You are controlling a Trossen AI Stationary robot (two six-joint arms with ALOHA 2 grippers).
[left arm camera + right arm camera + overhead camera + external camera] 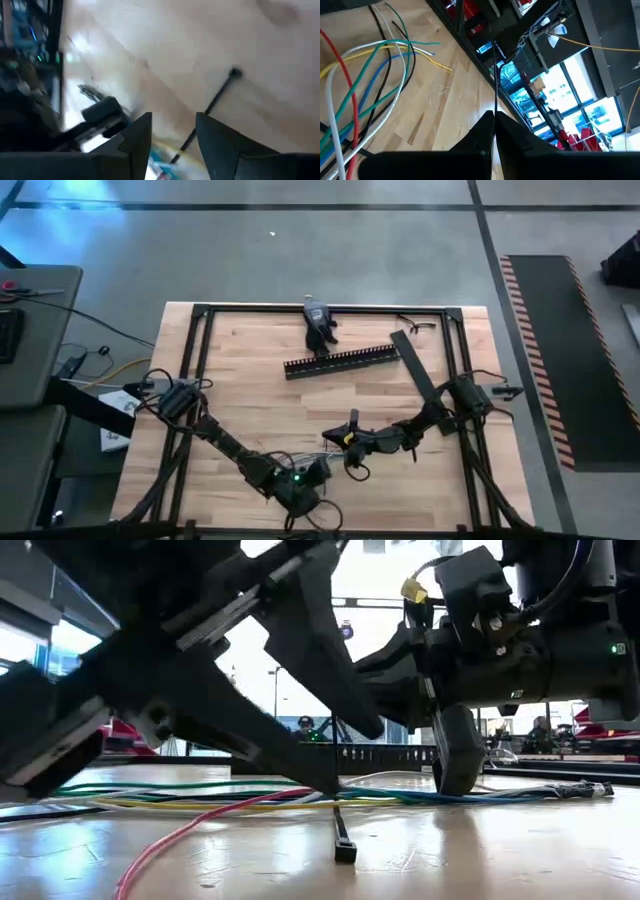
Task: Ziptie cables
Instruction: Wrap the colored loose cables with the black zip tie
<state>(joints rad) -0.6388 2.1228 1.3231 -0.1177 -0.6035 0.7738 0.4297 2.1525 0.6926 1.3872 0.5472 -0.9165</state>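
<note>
High view: the cables (318,460), thin pale strands, lie at the table's (250,400) 6 o'clock, between both grippers. Low view: green, blue, yellow, pink wires lie flat. Left wrist: left gripper (172,135), fingers apart. Right wrist: right gripper (494,120), fingers clamped on a thin dark strip (495,80).

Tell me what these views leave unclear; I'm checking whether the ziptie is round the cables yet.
- High view: the cables are too small and lie partly under the left gripper and right gripper, so no loop can be judged.
- Low view: dark arms hide the top of the ziptie.
- Left wrist view: blur smears the cables at the edge.
- Right wrist view: the shut fingers hide the ziptie's held end.
</note>
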